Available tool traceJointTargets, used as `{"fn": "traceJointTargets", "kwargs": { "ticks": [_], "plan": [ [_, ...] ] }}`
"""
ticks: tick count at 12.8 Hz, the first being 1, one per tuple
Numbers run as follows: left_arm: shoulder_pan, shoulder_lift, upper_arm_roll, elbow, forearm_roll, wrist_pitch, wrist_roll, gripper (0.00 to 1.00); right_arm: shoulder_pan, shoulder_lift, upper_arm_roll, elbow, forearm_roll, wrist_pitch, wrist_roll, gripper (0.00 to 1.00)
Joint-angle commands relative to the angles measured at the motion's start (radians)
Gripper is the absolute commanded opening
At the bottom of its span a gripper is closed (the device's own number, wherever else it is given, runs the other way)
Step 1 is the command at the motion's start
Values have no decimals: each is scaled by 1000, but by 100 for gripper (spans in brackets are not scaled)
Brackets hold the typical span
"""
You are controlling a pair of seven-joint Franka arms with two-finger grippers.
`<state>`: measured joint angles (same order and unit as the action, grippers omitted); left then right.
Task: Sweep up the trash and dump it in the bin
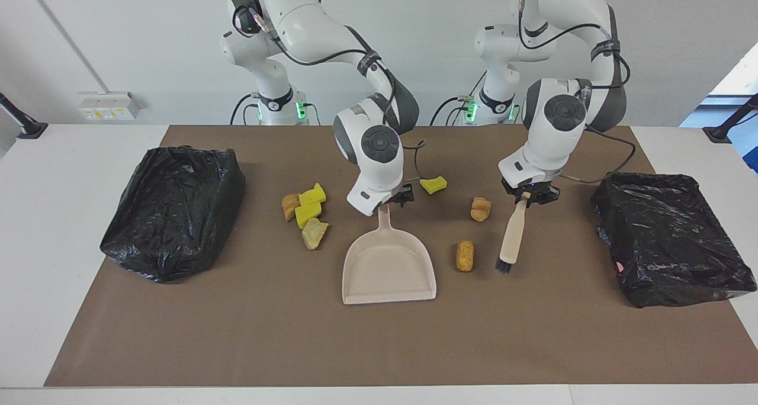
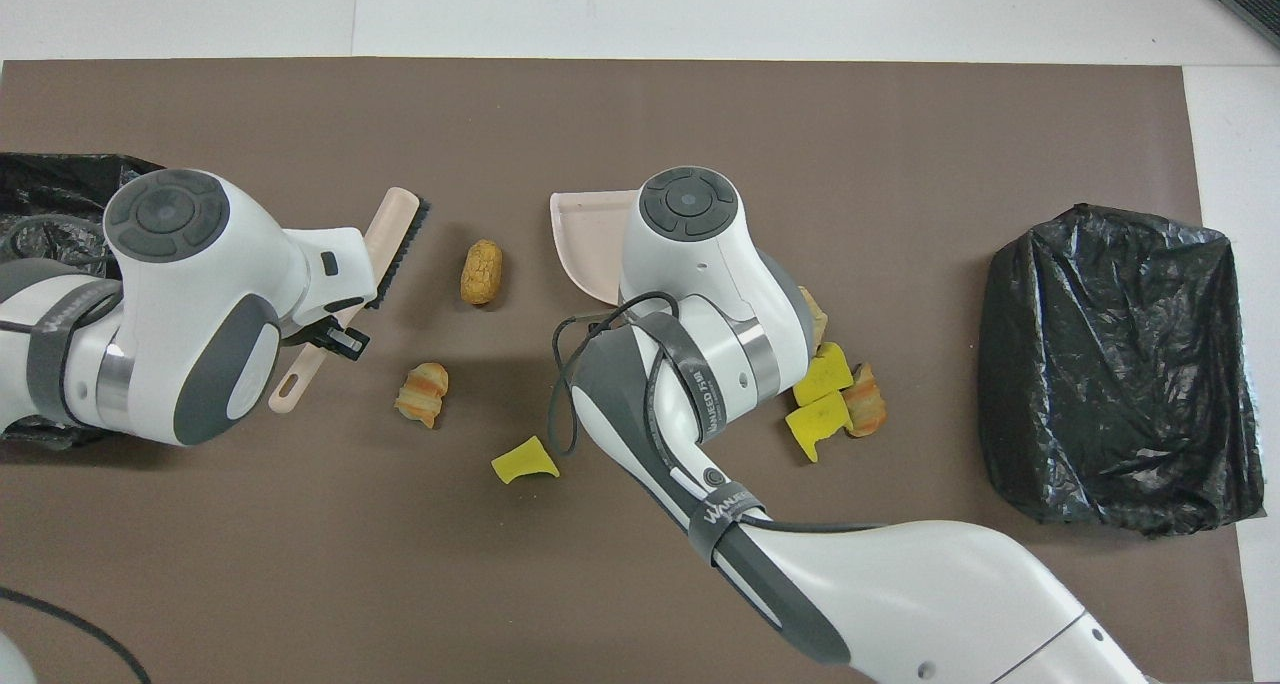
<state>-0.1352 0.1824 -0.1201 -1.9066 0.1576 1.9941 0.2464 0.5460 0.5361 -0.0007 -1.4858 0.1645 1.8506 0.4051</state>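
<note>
Beige brush [image 1: 513, 232] hangs tilted from left pincer [image 1: 529, 196].

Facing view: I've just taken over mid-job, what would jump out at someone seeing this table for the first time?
Two white arms dominate the middle: the left end effector holds a brush tilted over the mat, bristles low beside a brown lump, and the right end effector sits at the handle of the beige dustpan lying flat at the centre. Yellow and tan scraps are scattered around the dustpan, and a bin lined with black bags sits at each end.
</note>
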Motion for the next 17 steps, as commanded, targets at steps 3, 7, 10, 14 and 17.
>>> {"fn": "traceJointTargets", "kwargs": {
  "ticks": [3,7,10,14,17],
  "plan": [
    [-1,164,3,222,97,-17,205,0,-17,-27,2,-17,3,-5,-16,7],
    [-14,258,-6,334,120,-37,241,0,-21,-25,2,-16,7,6,-12,0],
    [-17,262,-9,334,111,-32,241,0,-24,-27,-4,-14,3,-5,-22,0],
    [-43,249,-10,305,122,11,415,0,-32,-93,-8,-19,-8,-48,-234,0],
    [-49,233,-10,269,123,6,482,0,-89,-159,-10,-24,-11,-94,-372,0]
  ]
}}
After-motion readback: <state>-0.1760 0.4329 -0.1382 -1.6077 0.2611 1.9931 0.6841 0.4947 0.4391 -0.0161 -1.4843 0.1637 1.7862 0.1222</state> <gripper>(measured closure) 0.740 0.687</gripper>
